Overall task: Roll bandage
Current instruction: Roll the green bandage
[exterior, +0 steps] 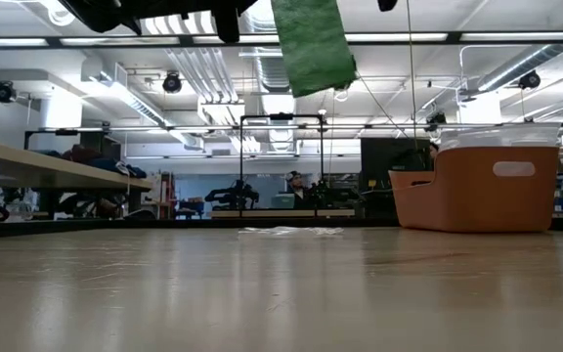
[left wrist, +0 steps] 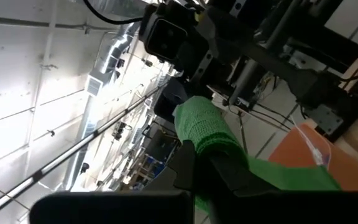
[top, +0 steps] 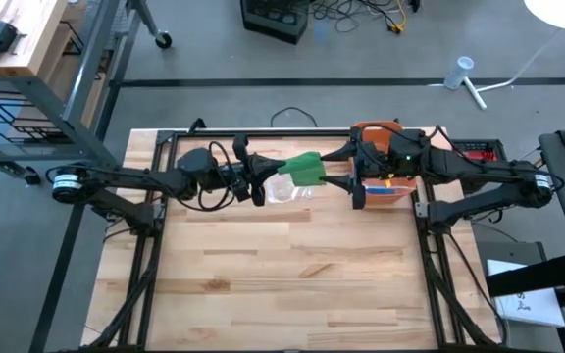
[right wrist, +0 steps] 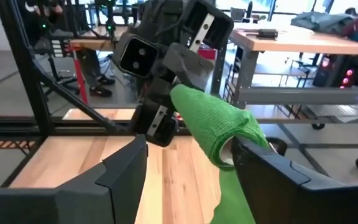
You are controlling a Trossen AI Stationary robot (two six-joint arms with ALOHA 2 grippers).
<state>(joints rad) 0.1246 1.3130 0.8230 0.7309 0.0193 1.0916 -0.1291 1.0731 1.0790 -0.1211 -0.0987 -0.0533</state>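
Above the far half of the wooden counter (top: 282, 275), midway between its left and right edges, the two arms meet nose to nose with the green bandage (top: 305, 168) between them, lifted clear of the surface. The left claw (top: 259, 183) is pinched together on the bandage; in its own wrist view the dark fingers (left wrist: 194, 167) close on the green cloth right where the rolled part begins. The right claw (right wrist: 188, 162) has its fingers spread wide, one on each side of the rolled end, and the right-hand finger (right wrist: 272, 171) looks to press against the cloth, though a firm grip cannot be confirmed. From counter height a loose green tail (exterior: 311, 44) hangs down from the arms at the top of the picture, well above the surface. A crumpled clear plastic wrapper (top: 290, 191) lies on the counter just beneath the claws. An orange bin (exterior: 482, 186) stands near the far right corner, under the right arm.
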